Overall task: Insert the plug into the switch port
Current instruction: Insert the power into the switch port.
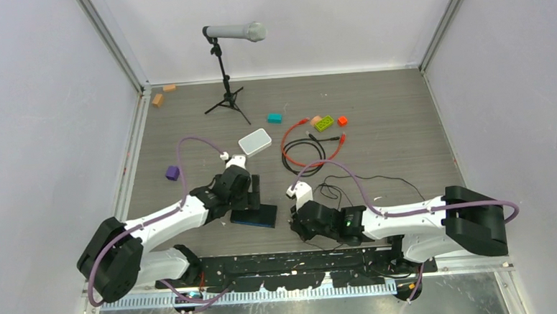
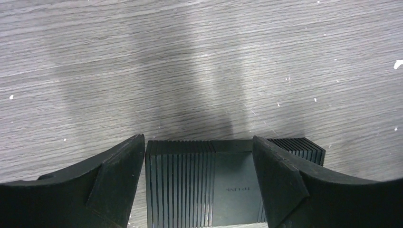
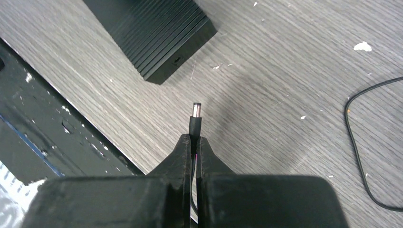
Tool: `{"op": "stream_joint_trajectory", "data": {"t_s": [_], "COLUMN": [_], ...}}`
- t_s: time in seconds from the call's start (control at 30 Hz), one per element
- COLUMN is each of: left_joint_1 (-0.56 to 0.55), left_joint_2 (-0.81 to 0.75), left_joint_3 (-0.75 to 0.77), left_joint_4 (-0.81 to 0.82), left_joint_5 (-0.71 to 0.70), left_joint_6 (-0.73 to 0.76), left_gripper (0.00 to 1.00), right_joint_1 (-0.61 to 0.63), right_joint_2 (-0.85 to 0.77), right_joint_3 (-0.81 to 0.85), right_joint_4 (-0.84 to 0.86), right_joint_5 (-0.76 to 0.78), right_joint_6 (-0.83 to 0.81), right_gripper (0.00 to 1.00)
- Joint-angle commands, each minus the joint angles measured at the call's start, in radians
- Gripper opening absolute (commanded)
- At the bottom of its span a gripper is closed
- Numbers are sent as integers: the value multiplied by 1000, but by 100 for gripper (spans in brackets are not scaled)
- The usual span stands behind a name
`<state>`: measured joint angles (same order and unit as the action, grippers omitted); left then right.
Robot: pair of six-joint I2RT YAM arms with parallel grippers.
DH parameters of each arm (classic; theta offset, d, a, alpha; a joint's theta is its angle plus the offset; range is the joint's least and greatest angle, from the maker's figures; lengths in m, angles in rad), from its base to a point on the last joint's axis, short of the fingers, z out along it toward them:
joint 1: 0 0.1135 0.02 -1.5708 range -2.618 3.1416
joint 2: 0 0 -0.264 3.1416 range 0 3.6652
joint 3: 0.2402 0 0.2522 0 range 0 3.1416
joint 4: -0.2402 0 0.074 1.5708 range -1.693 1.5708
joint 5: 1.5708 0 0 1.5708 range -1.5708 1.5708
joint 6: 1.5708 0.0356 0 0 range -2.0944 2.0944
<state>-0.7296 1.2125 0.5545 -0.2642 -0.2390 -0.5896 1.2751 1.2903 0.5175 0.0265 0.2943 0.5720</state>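
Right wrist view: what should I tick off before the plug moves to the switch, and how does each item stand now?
1. Plug held in right claw: ok.
2. Plug tip lined up with socket on switch: not ok, tip points beside it.
3. Left claw steadying switch: not ok, jaws open over it.
4. Table between plug and socket free: ok.

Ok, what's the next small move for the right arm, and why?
Probably ease the right gripper forward and left: its plug sits short of the switch, aimed right of the small port, while the open left gripper straddles the switch.
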Motion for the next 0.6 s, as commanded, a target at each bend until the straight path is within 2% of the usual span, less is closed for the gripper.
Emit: {"op": "stream_joint_trajectory", "data": {"t_s": [0.0,0.27,0.43,0.57], "left_joint_1": [6,6,6,12], "left_joint_2": [-88,-178,-245,-282], "left_joint_3": [10,-10,-71,-146], "left_joint_4": [6,-46,-30,14], "left_joint_5": [-3,16,45,46], "left_joint_6": [-5,-40,-89,-136], "left_gripper": [87,88,88,84], "right_joint_1": [-4,-34,-111,-157], "right_joint_2": [13,45,75,122], "right_joint_3": [-5,8,51,77], "right_joint_4": [21,57,13,15], "right_joint_5": [-80,-177,-277,-388], "right_joint_6": [-192,-473,-565,-633], "right_gripper": [1,0,0,0]}}
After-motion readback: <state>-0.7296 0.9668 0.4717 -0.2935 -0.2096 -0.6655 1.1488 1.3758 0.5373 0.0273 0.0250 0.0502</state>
